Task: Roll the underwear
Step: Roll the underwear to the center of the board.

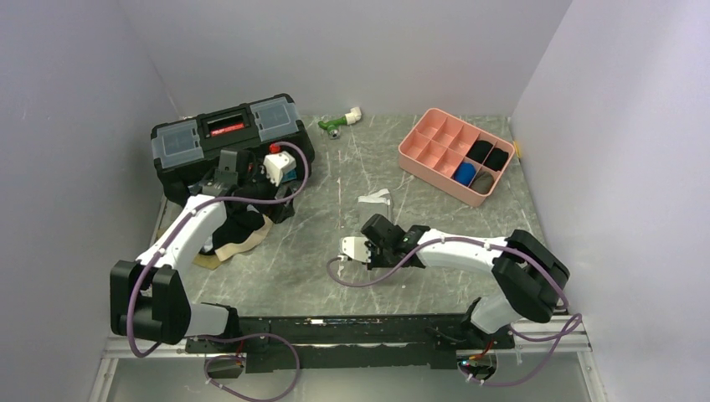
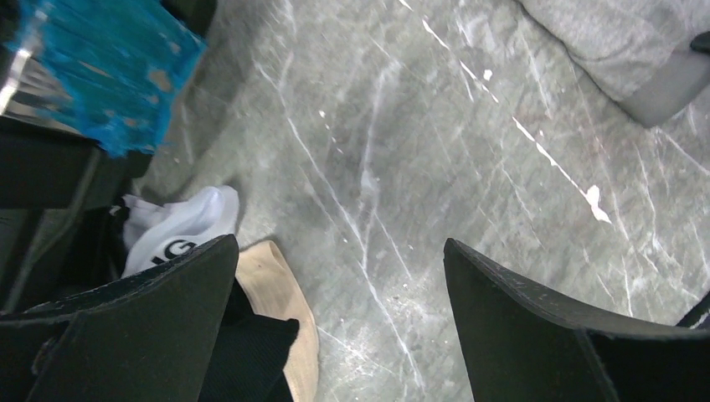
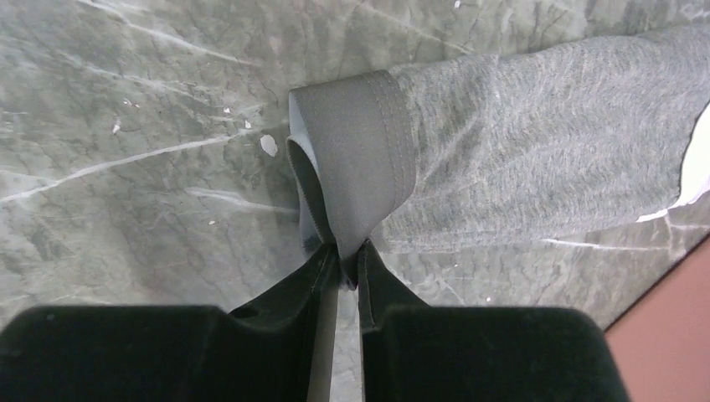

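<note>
open tabletop [image 1: 285, 276] in the middle; toolbox [image 1: 219, 134] and underwear pile [image 1: 239, 228] crowd the left, pink tray [image 1: 437, 132] far right.

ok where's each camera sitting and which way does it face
Top external: above and behind the robot, looking down on the table; left arm and right arm show whole.
Left wrist: on the left arm, looking down past its open left pincer at the underwear pile.
Right wrist: on the right arm, looking down at its right pincer shut on the grey underwear waistband.
Shared: both wrist views show the grey underwear.

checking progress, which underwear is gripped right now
The grey pair, waistband pinched in the right end effector; the white, tan and black pile lies loose.
</note>
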Robot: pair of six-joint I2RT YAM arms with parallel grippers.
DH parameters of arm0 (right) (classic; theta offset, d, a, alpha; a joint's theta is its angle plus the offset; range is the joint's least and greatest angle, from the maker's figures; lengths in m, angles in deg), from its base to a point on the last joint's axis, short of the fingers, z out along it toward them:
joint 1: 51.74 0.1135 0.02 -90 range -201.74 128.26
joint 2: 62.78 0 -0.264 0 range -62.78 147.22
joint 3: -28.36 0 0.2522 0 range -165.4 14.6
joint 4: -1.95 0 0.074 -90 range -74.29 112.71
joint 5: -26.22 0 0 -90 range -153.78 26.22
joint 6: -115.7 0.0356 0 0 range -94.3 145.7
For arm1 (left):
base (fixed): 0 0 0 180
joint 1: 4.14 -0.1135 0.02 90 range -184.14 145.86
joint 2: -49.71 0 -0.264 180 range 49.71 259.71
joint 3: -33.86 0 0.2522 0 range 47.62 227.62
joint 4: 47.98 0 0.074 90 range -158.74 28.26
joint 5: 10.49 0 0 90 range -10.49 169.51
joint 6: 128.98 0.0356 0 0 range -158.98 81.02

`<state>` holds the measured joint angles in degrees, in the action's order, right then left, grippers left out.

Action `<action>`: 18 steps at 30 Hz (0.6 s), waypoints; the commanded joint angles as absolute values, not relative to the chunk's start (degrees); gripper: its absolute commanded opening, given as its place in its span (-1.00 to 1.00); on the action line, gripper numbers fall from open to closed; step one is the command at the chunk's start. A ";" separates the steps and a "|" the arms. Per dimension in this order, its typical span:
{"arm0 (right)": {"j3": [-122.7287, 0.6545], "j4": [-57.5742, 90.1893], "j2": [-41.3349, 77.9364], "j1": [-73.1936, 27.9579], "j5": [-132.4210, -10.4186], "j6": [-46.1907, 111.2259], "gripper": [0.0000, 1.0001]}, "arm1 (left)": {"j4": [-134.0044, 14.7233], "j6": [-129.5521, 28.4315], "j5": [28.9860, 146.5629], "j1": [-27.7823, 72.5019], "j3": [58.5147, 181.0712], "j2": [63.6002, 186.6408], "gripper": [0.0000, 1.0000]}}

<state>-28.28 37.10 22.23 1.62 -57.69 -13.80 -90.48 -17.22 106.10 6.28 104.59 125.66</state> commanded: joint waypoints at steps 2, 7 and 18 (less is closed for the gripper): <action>-33.88 42.96 23.25 -1.67 -69.03 -14.64 -0.77 | -88.84 -14.17 110.11 5.94 101.53 121.95 0.99; -39.71 48.79 27.02 -7.97 -79.78 -15.95 -0.85 | -86.89 -11.07 113.35 6.05 96.51 118.45 0.99; -58.73 68.80 45.11 -19.72 -100.38 -22.64 -0.93 | -82.35 -0.85 111.53 14.43 87.34 113.00 0.99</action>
<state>-52.41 59.24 39.63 -16.96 -89.58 -18.22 -85.73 -6.49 111.98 9.62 88.38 113.92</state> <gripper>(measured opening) 0.109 0.994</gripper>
